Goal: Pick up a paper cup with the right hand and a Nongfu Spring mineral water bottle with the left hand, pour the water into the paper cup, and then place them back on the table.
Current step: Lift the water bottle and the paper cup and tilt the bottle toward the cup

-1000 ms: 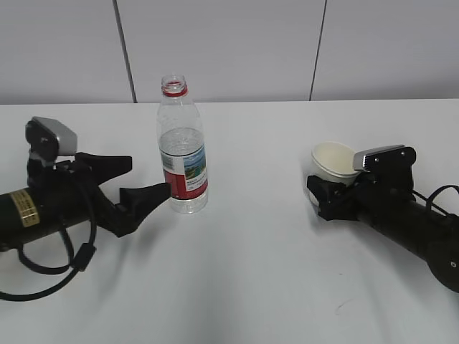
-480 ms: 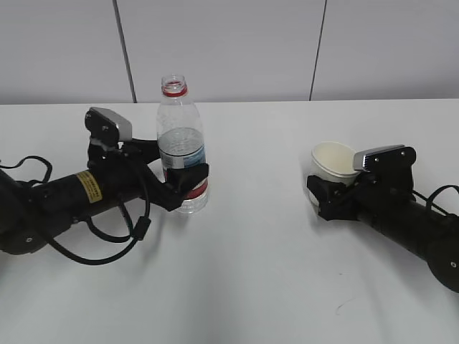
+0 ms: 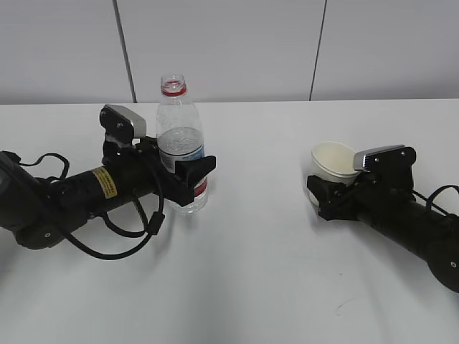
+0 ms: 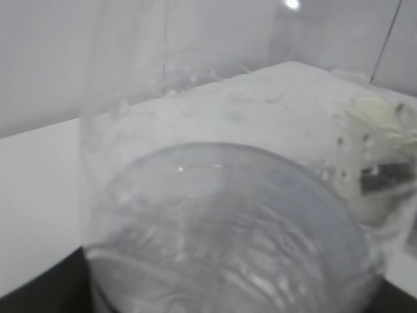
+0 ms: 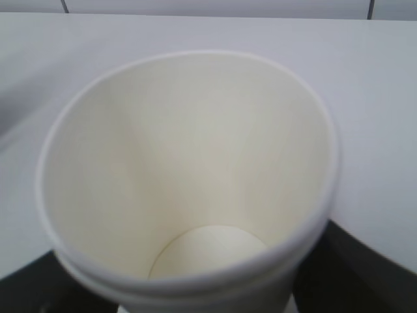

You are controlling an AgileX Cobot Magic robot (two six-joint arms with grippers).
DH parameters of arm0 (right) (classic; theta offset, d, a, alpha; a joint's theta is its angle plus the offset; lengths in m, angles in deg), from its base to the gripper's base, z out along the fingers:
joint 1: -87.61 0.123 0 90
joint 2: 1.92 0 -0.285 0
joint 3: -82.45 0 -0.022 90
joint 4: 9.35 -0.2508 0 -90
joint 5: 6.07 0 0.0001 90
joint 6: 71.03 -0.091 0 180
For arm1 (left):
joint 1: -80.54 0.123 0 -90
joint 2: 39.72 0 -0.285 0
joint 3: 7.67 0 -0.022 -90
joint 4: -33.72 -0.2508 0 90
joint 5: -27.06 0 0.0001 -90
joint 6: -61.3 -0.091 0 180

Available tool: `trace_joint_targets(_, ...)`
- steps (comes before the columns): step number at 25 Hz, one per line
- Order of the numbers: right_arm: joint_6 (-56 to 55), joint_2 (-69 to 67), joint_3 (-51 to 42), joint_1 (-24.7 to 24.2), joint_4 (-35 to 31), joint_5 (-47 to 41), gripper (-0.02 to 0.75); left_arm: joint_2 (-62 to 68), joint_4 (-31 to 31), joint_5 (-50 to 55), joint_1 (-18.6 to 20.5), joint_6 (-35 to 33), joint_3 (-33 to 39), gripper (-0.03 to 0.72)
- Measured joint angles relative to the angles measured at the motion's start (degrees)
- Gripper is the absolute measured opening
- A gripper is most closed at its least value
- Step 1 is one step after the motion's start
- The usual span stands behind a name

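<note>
Left hand: black fingers sit on either side of the Nongfu Spring mineral water bottle at label height, front finger across the red-and-white label, rear finger behind the bottle. Fingers around the bottle's lower body; whether they actually press on it, cannot tell. Left wrist view is filled by the clear bottle wall right up against the camera, blurred, fingers not distinguishable there. Bottle stands upright on the table, uncapped, red neck ring on top, water level near the upper edge of the label. Arm lies low over the table from the left edge, yellow sticker on its side, silver-grey block on top, cables looping beneath.

Right hand: closed around the paper cup, cup body between the black fingers. Cup leans slightly, mouth facing up and toward the right side. Whether its base touches the table is hidden by the gripper. Right wrist view looks straight into the cup: dry cream interior, round bottom visible, rolled rim intact, black gripper parts at the lower corners. Cup and bottle well apart, bottle left of centre, cup on the right.
</note>
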Motion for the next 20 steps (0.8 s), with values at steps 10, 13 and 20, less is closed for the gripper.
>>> trace_joint_targets(10,0.0,0.0,0.07,0.0,4.02,0.0,0.506,0.0,0.33,-0.06,0.0,0.0,0.0,0.386)
trace_joint_targets(13,-0.21,0.0,0.07,0.0,10.67,0.0,0.506,0.0,0.46,-0.06,0.0,0.0,0.0,0.386)
trace_joint_targets(20,-2.64,0.2,0.14,0.0,21.72,0.26,0.506,-1.61,0.46,2.1,0.74,-3.13,0.0,0.385)
